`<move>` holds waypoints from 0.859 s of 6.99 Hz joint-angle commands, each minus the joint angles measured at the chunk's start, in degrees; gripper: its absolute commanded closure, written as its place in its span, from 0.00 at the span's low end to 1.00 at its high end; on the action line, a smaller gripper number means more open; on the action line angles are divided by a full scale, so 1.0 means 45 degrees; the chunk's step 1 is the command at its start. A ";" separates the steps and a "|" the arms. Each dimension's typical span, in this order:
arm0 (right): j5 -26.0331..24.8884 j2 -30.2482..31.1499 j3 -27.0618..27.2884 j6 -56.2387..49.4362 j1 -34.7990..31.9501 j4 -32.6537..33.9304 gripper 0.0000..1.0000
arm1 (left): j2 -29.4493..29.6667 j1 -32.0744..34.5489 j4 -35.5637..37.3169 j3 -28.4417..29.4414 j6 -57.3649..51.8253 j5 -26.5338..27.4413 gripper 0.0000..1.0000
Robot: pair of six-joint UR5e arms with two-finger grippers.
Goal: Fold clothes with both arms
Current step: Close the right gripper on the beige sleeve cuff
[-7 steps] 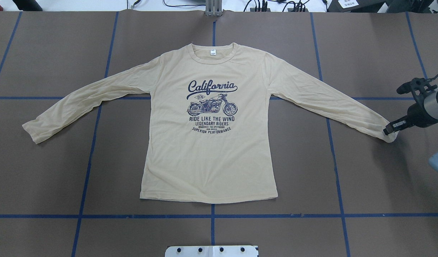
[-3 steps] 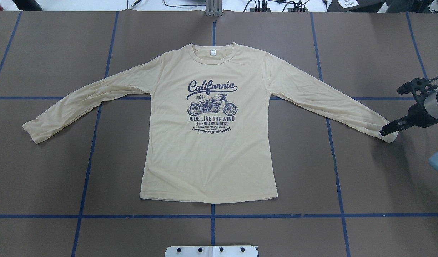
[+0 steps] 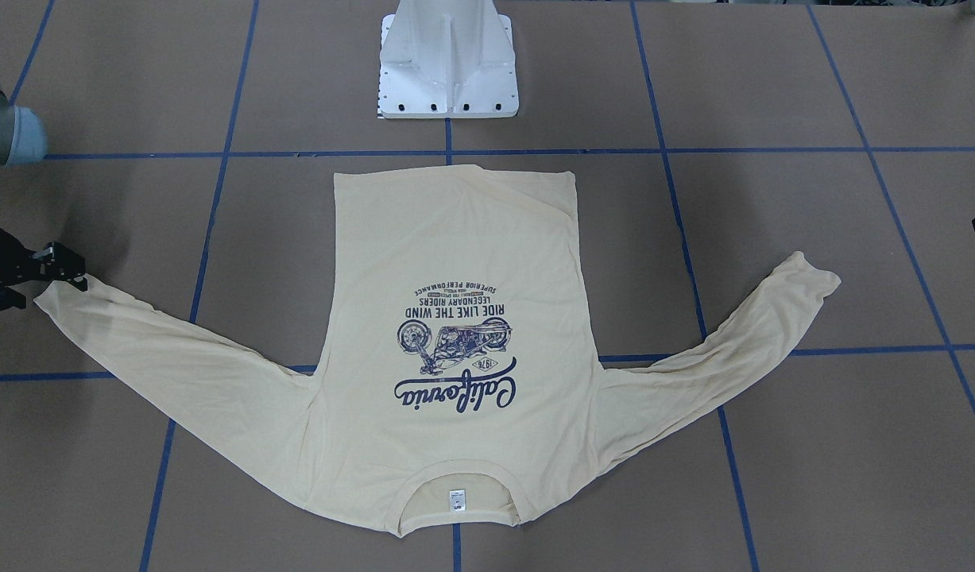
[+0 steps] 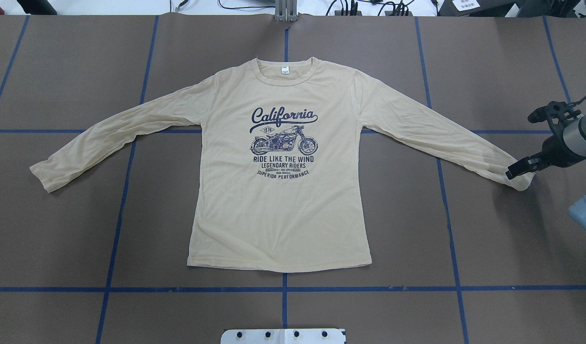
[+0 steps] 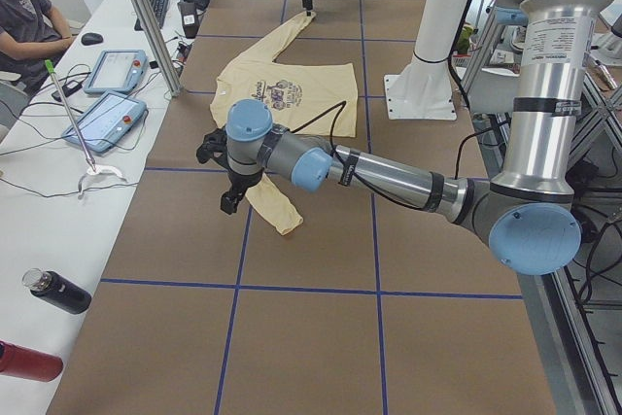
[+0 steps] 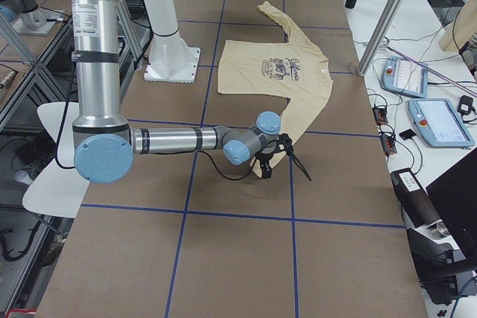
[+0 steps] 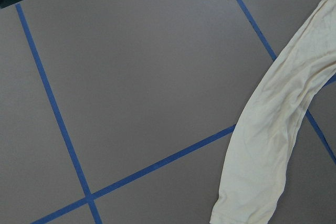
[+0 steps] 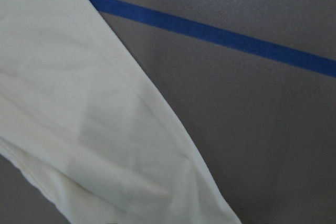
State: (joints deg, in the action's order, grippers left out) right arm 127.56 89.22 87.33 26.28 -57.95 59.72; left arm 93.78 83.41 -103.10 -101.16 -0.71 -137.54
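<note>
Here T-shirt (image 4: pixel 278 215) reads "California RIDE LIKE THE WIND"; right gripper (image 4: pixel 513 171) at cuff (image 4: pixel 524 182), not clenched.

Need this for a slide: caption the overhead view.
Cream T-shirt lies flat, print up; right end effector over one sleeve cuff.

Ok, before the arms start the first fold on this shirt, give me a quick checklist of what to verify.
1. T-shirt lying flat, print up: ok.
2. Right gripper at the right cuff: ok, a finger overlaps it in the overhead view.
3. Right gripper's grip on that cuff: none, the gripper is open.
4. Left gripper at the left cuff: not ok, the front view shows it apart from the cuff.
5. Left gripper open and ready: ok.
</note>
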 commanded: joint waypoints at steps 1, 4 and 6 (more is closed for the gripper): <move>-0.0008 -0.0062 -0.0013 0.0000 -0.0012 0.0245 0.06 | 0.0000 0.0000 0.0000 -0.0001 0.0001 -0.0003 0.01; 0.0012 0.0114 -0.0071 0.0000 -0.0012 0.0265 0.04 | 0.0000 0.0020 0.0000 -0.0020 0.0001 -0.0003 0.00; 0.0012 0.0095 -0.0130 0.0000 0.0007 0.0284 0.03 | -0.0213 0.0039 0.0019 -0.0292 0.0001 -0.0003 0.00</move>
State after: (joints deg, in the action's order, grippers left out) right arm 127.61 89.63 86.91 26.28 -58.00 60.92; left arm 93.52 83.51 -103.08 -101.64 -0.70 -137.55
